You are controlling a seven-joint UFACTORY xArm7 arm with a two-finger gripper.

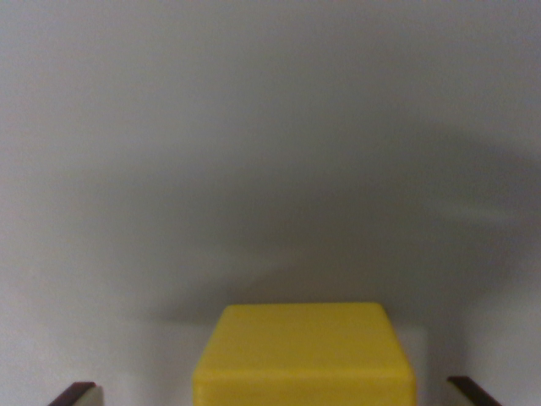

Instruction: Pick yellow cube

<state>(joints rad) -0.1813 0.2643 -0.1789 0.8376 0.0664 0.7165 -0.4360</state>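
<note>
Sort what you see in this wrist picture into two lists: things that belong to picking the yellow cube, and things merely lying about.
Belongs to the job:
yellow cube, between the fingertips
gripper, fingertips apart at the bottom corners

Lying about:
nothing else shows, only the plain grey surface

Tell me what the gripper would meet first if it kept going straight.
Likely the yellow cube, between the open gripper fingertips, with gaps either side. Depth is unclear.

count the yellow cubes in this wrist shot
1. The yellow cube sits at the bottom centre of the wrist view, on the plain grey surface, between the two dark fingertips at the lower corners. Anything outside this tight frame is unseen.
</note>
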